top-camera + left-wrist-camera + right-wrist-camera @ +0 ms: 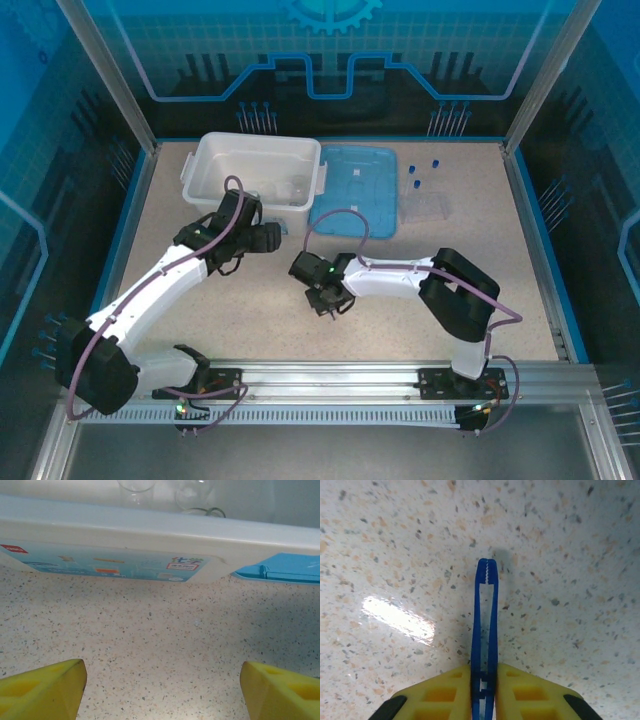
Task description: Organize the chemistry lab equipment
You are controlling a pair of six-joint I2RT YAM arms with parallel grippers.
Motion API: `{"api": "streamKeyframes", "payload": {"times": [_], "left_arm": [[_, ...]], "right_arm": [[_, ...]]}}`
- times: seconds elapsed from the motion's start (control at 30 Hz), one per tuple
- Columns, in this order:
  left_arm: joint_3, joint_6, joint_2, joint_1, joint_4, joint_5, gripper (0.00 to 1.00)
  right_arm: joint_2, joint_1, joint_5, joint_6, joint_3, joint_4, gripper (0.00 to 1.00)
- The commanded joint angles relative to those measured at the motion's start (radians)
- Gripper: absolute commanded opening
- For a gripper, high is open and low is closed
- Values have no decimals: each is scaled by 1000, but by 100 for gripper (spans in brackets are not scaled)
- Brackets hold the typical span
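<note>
The thin dark-blue tweezers (484, 605) are pinched between my right gripper's (484, 674) yellow fingers (440, 695), tips squeezed together and pointing away over the speckled table. In the top view the right gripper (333, 303) points down at mid-table. My left gripper (268, 236) is open with nothing in it, just in front of the white tub (215, 150). From the left wrist, its fingers (45, 690) stand wide apart over bare tabletop. A clear flask (192, 492) and beaker (135, 486) stand inside the tub (150, 535). Blue-capped tubes (418, 185) stand at the back right.
The flat light-blue lid (350, 190) lies right of the tub, its corner (285, 567) in the left wrist view. A clear holder (425, 205) sits by the tubes. Blue raised edges border the table.
</note>
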Motion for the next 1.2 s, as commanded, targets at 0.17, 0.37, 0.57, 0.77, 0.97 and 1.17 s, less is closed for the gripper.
{"api": "streamKeyframes", "payload": {"times": [0.17, 0.37, 0.57, 0.77, 0.97, 1.17], "left_arm": [[0, -51, -86, 76, -10, 38, 82], [-33, -72, -132, 145, -8, 73, 82], [-55, -82, -161, 189, -24, 83, 83], [-106, -112, -210, 239, -25, 124, 83], [-167, -131, -238, 257, -20, 156, 83], [-234, -129, -249, 263, 7, 175, 83]], "right_arm": [[-125, -46, 24, -183, 161, -50, 18], [-122, -75, -10, -312, 299, -47, 18], [-28, -107, -49, -454, 553, -77, 18], [93, -170, -145, -554, 741, -38, 19], [242, -245, -247, -622, 920, 5, 19], [414, -302, -353, -671, 1086, 19, 19]]}}
